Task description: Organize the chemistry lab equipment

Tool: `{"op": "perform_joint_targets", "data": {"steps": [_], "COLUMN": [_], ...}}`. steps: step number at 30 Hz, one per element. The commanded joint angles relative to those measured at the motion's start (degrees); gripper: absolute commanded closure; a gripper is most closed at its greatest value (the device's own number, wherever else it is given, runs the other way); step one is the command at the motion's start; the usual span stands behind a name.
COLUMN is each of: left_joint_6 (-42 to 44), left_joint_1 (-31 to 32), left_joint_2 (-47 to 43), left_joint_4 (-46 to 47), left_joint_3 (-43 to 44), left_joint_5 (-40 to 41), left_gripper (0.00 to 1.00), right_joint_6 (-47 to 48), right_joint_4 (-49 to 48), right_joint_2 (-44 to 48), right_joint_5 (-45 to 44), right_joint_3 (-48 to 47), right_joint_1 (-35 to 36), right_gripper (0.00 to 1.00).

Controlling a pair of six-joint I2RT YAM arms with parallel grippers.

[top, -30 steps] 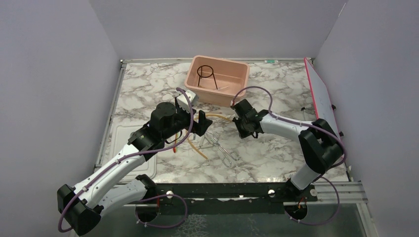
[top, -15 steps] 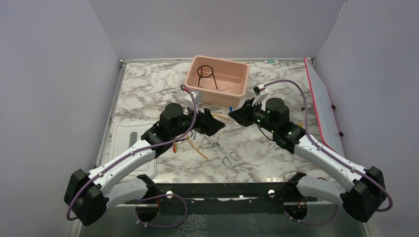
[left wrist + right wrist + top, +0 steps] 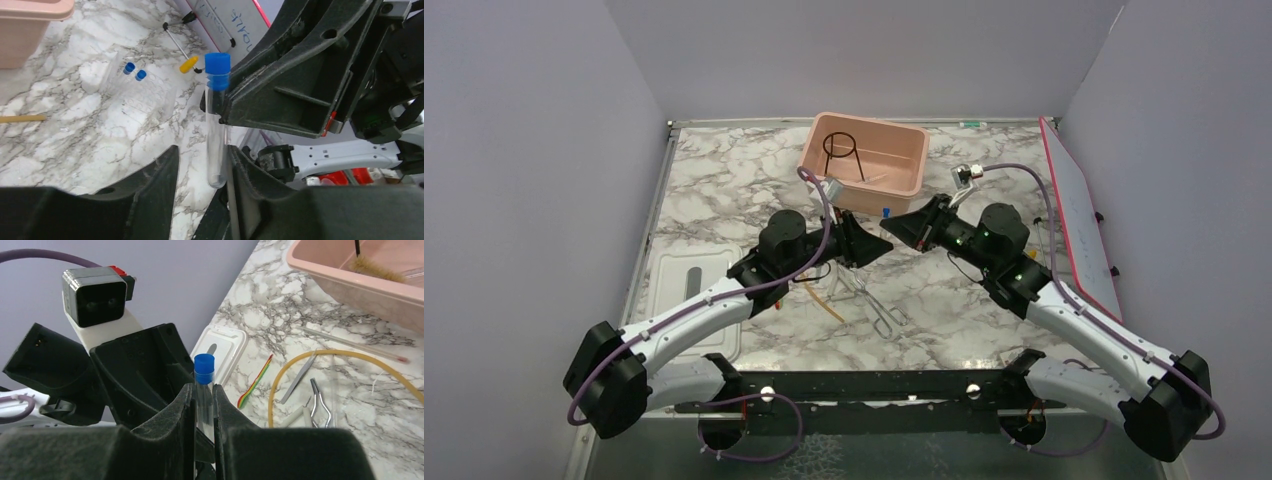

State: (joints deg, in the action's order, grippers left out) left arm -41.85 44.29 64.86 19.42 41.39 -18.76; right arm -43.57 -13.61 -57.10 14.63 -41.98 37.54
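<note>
Seen from above, the left claw (image 3: 871,243) and right claw (image 3: 906,226) meet tip to tip over the marble surface (image 3: 724,185). The left wrist view shows the blue-capped test tube (image 3: 216,140) upright between the left claw's half-open jaws, a gap on one side. The right wrist view shows the right claw clamped just under the cap; letting go too soon would likely drop the tube.

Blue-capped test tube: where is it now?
Top view: centre, near the pink tub; the right fingers pinch the test tube, its uncapped end between the left fingers.
</note>
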Motion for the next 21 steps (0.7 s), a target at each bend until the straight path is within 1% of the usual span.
{"op": "perform_joint_targets", "data": {"steps": [1,4,5,7,10,13,16,21], "left_joint_6": [1.02,7.39,9.25,13.12,19.78,27.89,35.37,45.74], "left_joint_1": [0.42,0.94,0.97,0.96,0.97,0.97,0.97,0.97], "left_joint_2": [0.36,-0.44,-0.95,-2.02,-3.52,-4.11,-3.67,-3.22], "left_joint_4": [3.39,3.3,3.33,3.24,1.61,-3.39,-13.33,-22.8], "left_joint_3": [1.06,1.75,1.85,2.05,3.92,7.55,12.71,17.35], "left_joint_5": [-0.48,-2.47,-2.76,-3.85,-8.03,-10.88,-11.77,-11.96], "left_gripper": [0.68,0.82,0.85,0.88,0.88,0.88,0.88,0.87], "right_joint_6": [-2.6,-1.95,-1.24,0.89,5.43,9.03,12.5,16.57], "right_joint_4": [-2.28,-0.65,0.64,5.79,18.33,27.13,34.86,41.45], "right_joint_2": [1.2,1.67,1.84,2.11,1.91,1.48,0.19,-1.89], "right_joint_5": [2.3,3.32,3.78,3.67,2.8,1.83,1.46,4.92], "right_joint_3": [0.03,-0.77,-1.57,-4.38,-10.6,-16.44,-22.59,-29.22], "right_joint_1": [0.17,0.2,0.17,0.17,0.17,0.17,0.17,0.21], "right_gripper": [0.87,0.85,0.81,0.71,0.61,0.55,0.54,0.53]}}
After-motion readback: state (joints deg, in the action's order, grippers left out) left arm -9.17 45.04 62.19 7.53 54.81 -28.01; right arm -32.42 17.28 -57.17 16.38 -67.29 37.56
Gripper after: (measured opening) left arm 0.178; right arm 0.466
